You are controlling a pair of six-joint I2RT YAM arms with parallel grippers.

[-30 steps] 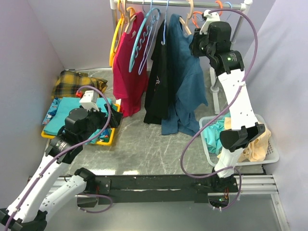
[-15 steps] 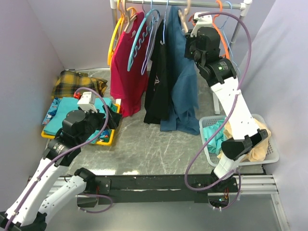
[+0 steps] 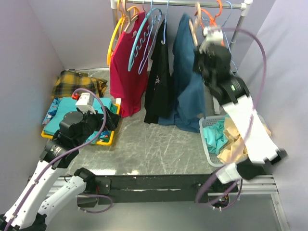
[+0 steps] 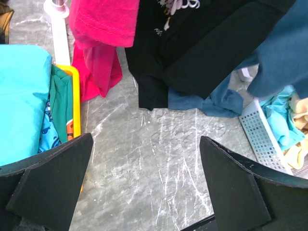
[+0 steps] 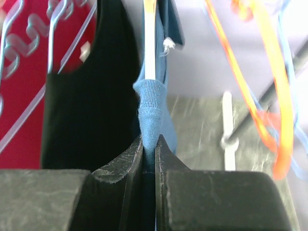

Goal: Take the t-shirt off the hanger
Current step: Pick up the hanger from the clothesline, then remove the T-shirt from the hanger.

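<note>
The right pincer (image 5: 149,144) is clamping the blue t-shirt (image 3: 185,72) by its neckband at the tan hanger (image 3: 195,21) on the rail (image 3: 175,3), likely needing a slow sideways peel, while the left pincer (image 4: 145,159) is gaping empty.

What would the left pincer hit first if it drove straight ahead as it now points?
Probably the hanging black shirt, though depth is hard to judge.
</note>
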